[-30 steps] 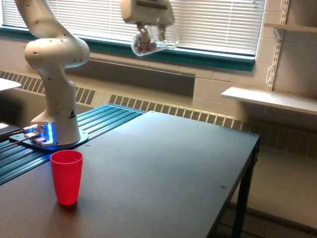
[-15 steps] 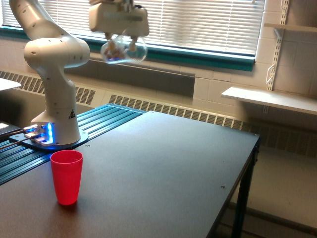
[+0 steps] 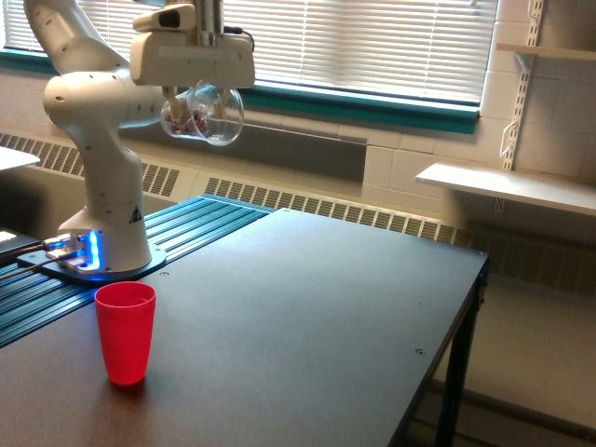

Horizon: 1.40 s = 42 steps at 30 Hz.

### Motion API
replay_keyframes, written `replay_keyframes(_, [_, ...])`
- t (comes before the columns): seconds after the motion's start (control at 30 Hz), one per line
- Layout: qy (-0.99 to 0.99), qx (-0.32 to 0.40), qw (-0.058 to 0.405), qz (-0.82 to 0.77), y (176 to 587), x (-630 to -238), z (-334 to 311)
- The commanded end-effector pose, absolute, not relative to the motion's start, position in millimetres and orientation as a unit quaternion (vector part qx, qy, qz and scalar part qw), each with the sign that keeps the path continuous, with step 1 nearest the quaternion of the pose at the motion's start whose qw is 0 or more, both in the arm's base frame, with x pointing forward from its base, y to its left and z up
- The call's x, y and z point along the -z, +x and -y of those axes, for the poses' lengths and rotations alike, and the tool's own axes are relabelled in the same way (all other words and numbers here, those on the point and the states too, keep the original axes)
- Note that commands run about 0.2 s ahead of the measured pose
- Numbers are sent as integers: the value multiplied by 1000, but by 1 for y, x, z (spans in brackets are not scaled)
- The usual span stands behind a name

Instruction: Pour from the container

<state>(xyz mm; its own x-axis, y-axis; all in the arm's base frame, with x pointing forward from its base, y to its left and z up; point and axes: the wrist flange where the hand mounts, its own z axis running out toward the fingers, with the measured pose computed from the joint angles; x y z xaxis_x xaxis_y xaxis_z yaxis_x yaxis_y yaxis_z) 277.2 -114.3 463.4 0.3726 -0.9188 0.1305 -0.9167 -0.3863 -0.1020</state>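
Container (image 3: 204,114) gripped in jaws of gripper (image 3: 191,98), tilted on its side, high above red cup (image 3: 125,331) on tabletop (image 3: 307,317).

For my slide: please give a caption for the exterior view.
Robot hand holds a clear cup high above the table, red cup below.

**Readable markings: one warning symbol, no words**

On the white base column of my arm (image 3: 110,200) sits a small black triangular warning sign (image 3: 134,215); its inner symbol is too small to make out. I can read no words, brand names or numbers anywhere else, including on the red cup (image 3: 125,331).
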Motion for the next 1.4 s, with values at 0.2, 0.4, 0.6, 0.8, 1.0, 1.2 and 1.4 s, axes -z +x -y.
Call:
replay_keyframes(0.2, [-854,63,6,-516,266,-438,138])
replay_keyframes(0.4, [-856,49,9,-515,262,-422,162])
replay_keyframes(0.6, [-862,37,-3,-505,266,-411,188])
replay_keyframes(0.8, [-876,32,-27,-480,272,-408,208])
replay_keyframes(1.0, [-890,34,-49,-452,277,-408,222])
replay_keyframes(1.2, [-899,35,-60,-432,276,-406,235])
replay_keyframes(1.4, [-910,25,-76,-407,271,-397,246])
